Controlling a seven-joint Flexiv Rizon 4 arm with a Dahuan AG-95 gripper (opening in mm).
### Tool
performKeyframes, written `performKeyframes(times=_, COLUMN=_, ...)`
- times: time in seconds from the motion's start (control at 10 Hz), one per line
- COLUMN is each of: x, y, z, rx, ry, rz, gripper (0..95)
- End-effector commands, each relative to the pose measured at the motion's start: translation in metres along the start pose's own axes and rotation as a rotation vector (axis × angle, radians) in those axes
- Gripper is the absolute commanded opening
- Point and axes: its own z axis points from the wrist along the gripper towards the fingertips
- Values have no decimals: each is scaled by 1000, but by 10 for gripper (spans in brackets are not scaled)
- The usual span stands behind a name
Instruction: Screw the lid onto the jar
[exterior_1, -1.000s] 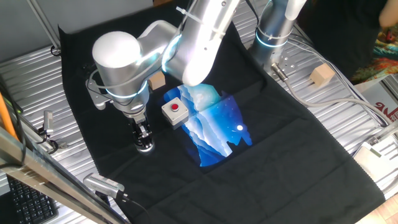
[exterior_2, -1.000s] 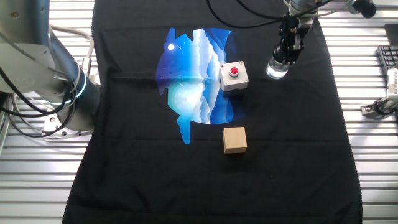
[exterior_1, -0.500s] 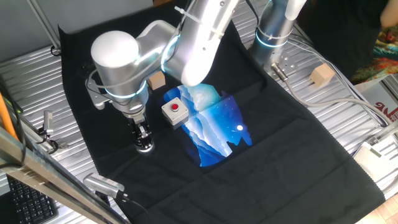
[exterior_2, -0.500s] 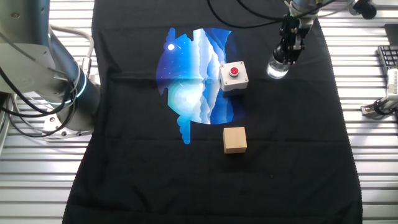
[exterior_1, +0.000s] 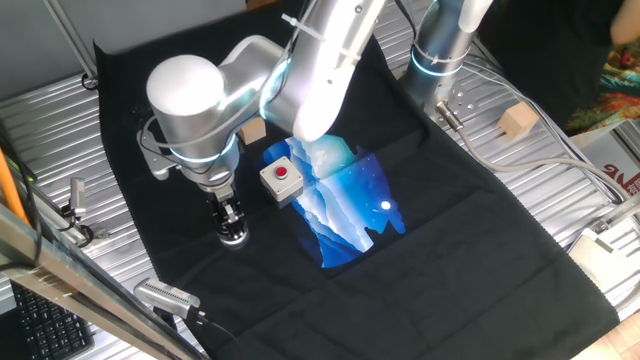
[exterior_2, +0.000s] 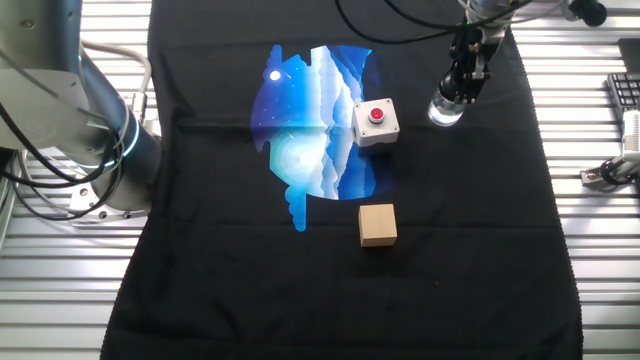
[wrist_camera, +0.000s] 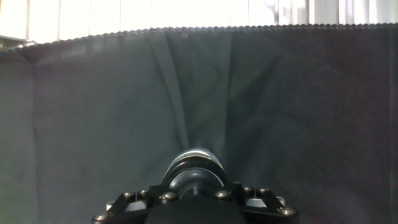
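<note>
Jar (exterior_2: 446, 108) stands upright beneath the claw (exterior_2: 466, 88).

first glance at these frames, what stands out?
The bright blue-and-white picture printed in the middle of the black cloth, with the white red-button box at its edge. Then the gripper planted straight down on the small clear jar beside that box. A tan wooden cube sits alone nearer the camera.

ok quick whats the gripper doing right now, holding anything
Gripper: down on top of the jar, fingers partly open at the lid; whether they hold it is hard to see.
</note>
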Motion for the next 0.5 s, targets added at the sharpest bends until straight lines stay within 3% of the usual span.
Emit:
performKeyframes(times=0.1, x=0, y=0, z=1, rx=26, ry=-1, rz=-9, gripper=0)
performKeyframes(times=0.5, x=0, y=0, z=1, rx=-12, ry=-23, rz=34, gripper=0)
